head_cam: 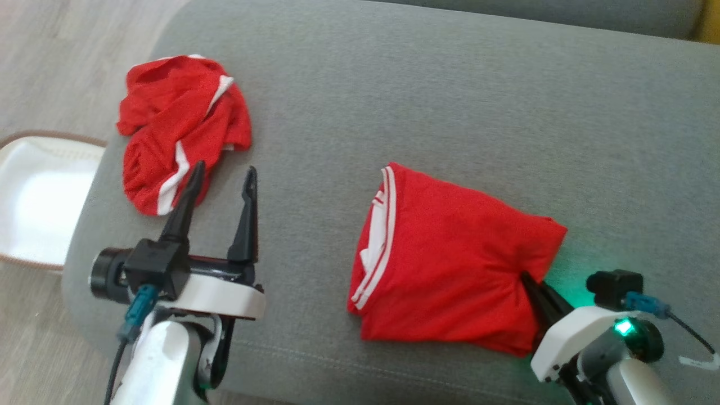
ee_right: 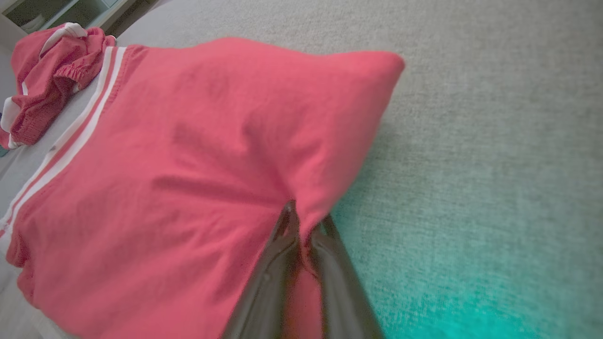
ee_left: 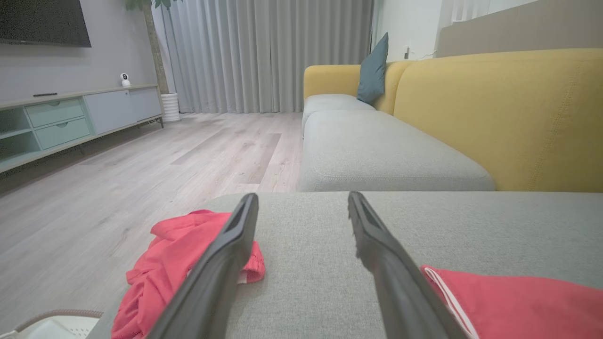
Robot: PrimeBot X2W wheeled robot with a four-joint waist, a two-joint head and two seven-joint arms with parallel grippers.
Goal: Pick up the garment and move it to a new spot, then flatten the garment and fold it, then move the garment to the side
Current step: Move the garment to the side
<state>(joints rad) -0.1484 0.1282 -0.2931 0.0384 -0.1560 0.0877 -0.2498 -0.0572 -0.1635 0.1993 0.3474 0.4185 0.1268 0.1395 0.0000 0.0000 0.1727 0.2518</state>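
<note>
right pincer: my two fingers are drawn almost together, clamped on a pinch of cloth at the edge of the folded red garment; the cloth puckers toward my fingertips.
folded red garment: it lies on the grey cushion, spreading ahead and to the left of my right pincer. Its white-striped hem is on the side farthest from that pincer, facing my left pincer.
left pincer: my fingers stand wide apart with nothing between them, over bare cushion.
crumpled red garment: a loose heap just ahead and to the left of my left pincer. In the head view my left finger's tip overlaps its near edge; I cannot tell whether it touches.
the two garments: well apart, with my left pincer between them.
white basket: off the cushion, down on the floor, to the left of my left pincer.
green light: glows just behind my right pincer and tints the cushion beside it.
</note>
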